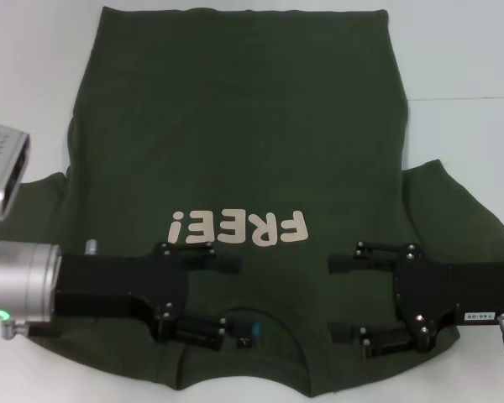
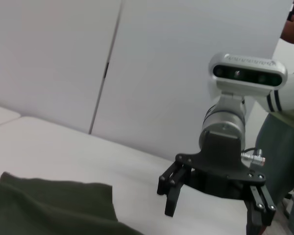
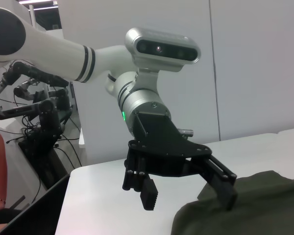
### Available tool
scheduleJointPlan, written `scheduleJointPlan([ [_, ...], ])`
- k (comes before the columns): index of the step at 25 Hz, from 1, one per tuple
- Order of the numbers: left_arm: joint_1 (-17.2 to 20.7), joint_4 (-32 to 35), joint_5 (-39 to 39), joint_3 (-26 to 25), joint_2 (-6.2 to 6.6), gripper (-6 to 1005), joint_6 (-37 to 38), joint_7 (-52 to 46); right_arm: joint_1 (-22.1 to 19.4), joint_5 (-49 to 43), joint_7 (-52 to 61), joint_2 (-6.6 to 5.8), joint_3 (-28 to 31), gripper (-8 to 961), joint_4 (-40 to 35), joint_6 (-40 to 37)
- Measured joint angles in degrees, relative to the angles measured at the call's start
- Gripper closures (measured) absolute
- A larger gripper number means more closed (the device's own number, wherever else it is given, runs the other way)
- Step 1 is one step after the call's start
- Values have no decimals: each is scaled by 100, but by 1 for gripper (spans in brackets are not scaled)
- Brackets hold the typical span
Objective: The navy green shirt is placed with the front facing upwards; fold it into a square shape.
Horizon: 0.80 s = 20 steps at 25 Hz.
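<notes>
The shirt [image 1: 235, 168] lies flat, front up, on the tabletop [image 1: 462, 50], collar nearest you. You are at the first grasp: the left gripper [image 1: 223, 294] and right gripper [image 1: 344, 298] flank the collar at the shoulders, fingers apart and holding nothing. Next, you likely need to lower both, pinch the shoulder cloth and carry it toward the far hem. Whether the fingertips touch the fabric is unclear, and the arms hide part of the collar.

shirt [image 1: 235, 151] is soft matt cloth, kinda cottony, with smooth flat cream lettering [image 1: 238, 227]. tabletop [image 1: 462, 75] looks plain matt white. both grippers, left [image 1: 208, 292] and right [image 1: 359, 298], are matt black, with brushed silvery metal wrists behind them.
</notes>
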Motion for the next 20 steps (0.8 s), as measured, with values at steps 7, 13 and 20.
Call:
scheduleJointPlan([
  [7,220,62,180,-567,4,62,368,207,30,0,25,1,-5,55,26,3],
  [13,207,75,279,-528,-9,63,389,220,46,3,85,1,-11,55,35,7],
  [20,177,57,288,-527,-16,63,320,239,31,44,353,-4,185,56,-34,292],
])
